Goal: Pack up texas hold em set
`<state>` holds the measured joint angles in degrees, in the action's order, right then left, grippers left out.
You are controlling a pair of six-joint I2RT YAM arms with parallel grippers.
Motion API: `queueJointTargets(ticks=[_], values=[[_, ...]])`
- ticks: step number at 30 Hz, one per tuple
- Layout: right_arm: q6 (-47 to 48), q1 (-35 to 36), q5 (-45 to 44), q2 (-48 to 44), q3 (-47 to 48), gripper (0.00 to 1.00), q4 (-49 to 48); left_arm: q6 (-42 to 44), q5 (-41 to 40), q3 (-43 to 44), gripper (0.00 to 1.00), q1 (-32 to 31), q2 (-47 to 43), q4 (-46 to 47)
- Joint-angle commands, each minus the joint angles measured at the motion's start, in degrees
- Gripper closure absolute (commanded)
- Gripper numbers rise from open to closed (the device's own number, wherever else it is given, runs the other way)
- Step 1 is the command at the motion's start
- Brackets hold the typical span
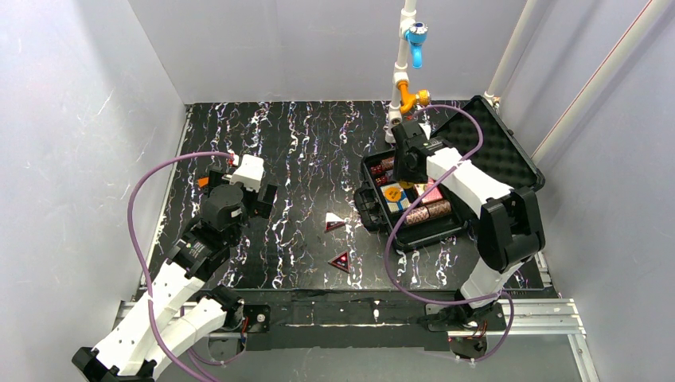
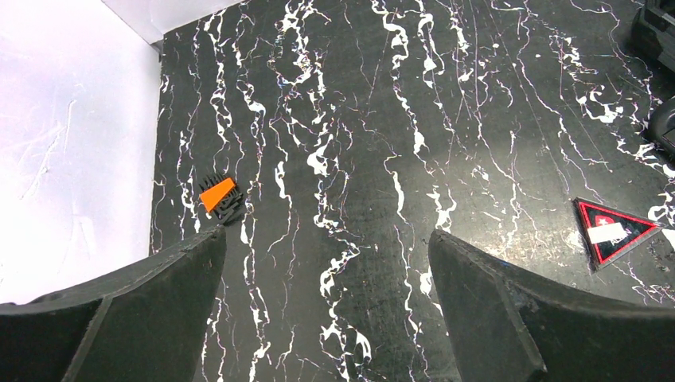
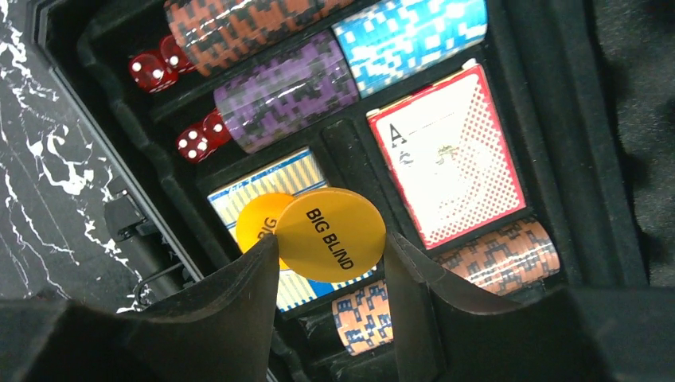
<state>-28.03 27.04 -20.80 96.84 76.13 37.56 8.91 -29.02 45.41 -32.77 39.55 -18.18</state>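
Held: orange disc (image 3: 330, 231), rim pinched by partly closed right claw (image 3: 328, 248), above case (image 3: 573, 159). Judged light, rigid, slick; edge grip advised. Idle: left claw (image 2: 326, 247), spread wide, empty, near desk (image 2: 358, 119) left edge.

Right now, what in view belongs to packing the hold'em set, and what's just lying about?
Job: case; BIG BLIND disc in right gripper; second orange disc; two triangular markers loose on the table; chip rolls, card decks, dice already inside.
Not the job: small orange-and-black piece; pipe with blue and orange fittings.
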Motion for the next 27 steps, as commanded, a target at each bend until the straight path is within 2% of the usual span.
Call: queueJointTargets(ticks=[1,14,27], values=[[1.11,-2.08,0.14,-1.66,2.65,0.5,-1.26,-0.44,0.21,-0.23,0.02,-0.18,-0.19,0.66],[0.02,-8.12,-0.14,-2.55,-1.97,0.5,-5.25,-0.58,0.63,-0.23,0.02,-0.2,0.77,0.51],[-0.29,-10.21,0.41,-0.72,-4.05,0.49,-6.39,-0.61,0.72,-0.23,0.02,-0.27,1.14,0.42]])
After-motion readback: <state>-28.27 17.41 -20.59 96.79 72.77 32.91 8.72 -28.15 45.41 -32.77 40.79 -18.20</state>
